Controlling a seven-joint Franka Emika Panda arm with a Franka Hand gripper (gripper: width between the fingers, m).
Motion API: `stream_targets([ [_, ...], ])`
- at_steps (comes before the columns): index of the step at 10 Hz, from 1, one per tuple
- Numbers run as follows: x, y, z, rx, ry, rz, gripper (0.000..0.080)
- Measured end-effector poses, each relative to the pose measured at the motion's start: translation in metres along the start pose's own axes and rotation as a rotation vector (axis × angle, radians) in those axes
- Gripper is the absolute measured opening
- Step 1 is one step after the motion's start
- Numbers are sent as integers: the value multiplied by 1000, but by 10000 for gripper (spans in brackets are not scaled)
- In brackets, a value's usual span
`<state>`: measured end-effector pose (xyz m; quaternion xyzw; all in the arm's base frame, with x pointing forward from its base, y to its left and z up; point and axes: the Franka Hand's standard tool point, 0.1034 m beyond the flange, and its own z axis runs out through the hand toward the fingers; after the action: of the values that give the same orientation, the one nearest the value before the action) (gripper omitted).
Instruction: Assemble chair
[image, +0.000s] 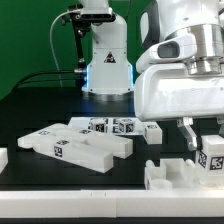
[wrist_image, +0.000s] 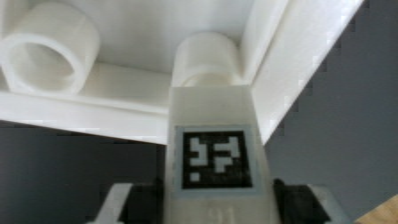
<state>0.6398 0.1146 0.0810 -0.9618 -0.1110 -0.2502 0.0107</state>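
At the exterior view's left edge a white block (image: 3, 158) sits cut off by the frame; beside it loose bars (image: 72, 146) lie heaped on the tabletop (image: 60, 198), with small tagged pieces (image: 110, 125) just behind them; the arm's base (image: 108, 65) stands further back. Toward the right a notched panel (image: 172, 176) lies near the front; above its right end my fingers (image: 186, 128) grip a tagged leg (image: 212, 156), itself partly cut by the frame. On the wrist view the fingers (wrist_image: 125, 208) flank the leg (wrist_image: 217, 150) on both sides and look clamped on it; its tip meets the mouth of a round socket on the panel (wrist_image: 125, 95), near another hollow round socket (wrist_image: 54, 62); I cannot tell whether the tip sits in the hole or only butts the rim.

My worries, as I judge them:

- If the tip is off-centre, pushing on would jam it or shove the panel across the tabletop, though a white rail braces the panel along its front.
- A tilted leg could bind part-way.
- A smooth leg could slip or twist in the fingers under load.
- Letting go before it seats would let it topple.
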Motion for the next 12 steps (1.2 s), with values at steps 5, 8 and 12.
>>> stream_targets([
  [5,3,5,4,40,-206,123,640],
  [8,9,-1,3,68,-412,151,649],
  [12,10,-1,4,60,-413,173,446],
])
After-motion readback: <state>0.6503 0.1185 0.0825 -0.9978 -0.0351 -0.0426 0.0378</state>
